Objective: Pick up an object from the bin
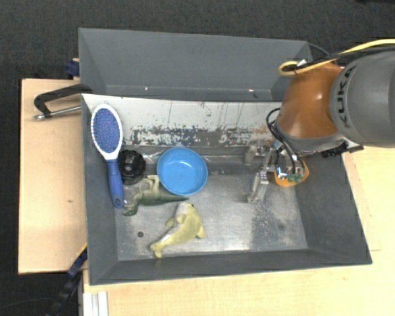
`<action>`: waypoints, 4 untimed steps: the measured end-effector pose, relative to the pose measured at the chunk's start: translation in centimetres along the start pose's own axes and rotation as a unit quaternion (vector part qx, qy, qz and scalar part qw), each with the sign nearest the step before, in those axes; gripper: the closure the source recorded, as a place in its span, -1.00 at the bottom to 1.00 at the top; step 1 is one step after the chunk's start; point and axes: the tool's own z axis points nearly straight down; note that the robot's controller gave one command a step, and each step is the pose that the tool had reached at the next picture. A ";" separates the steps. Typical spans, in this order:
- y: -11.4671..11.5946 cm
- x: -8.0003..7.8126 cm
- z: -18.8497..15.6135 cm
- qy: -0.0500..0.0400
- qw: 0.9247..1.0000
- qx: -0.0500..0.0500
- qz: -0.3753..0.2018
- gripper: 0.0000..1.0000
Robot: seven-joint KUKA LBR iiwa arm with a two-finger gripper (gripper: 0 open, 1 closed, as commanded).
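Reaching in from the right edge of the frame, the grey arm (375,97) is holding its orange wrist cover (308,104) over the upper right corner of the bin (184,64). A yellow cable (355,48) is looping along the top of the arm. The gripper (257,184) is hanging below and left of that cover, a little right of the middle of the frame, over bare, scuffed metal floor. How far open it is standing is not showing from this angle, and I cannot tell whether it is gripping anything.

Everything there is to pick is lying to the left of the gripper. Nearest is a round blue bowl (182,170), sitting upright near the centre of the frame, with a stretch of bare floor between it and the gripper. Toward the lower centre, a pale yellow toy animal (180,230) is sprawling on the floor, well apart from the gripper. A green toy reptile (148,197) is lying just under the bowl's lower left edge; whether the two are touching I cannot tell. A black round thing (130,164) is sitting just left of the bowl, between it and the brush handle. Along the left wall, a hairbrush (108,133) with a white-rimmed oval head and a blue pad is lying with its head toward the upper left and its blue handle pointing down the frame.
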 end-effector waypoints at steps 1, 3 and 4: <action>-6.2 -0.2 -3.9 -0.006 0.997 0.001 -0.075 -1.00; -7.6 -1.4 -0.5 -0.008 0.996 -0.010 -0.086 1.00; -6.9 2.2 -13.0 -0.008 0.996 0.000 -0.093 1.00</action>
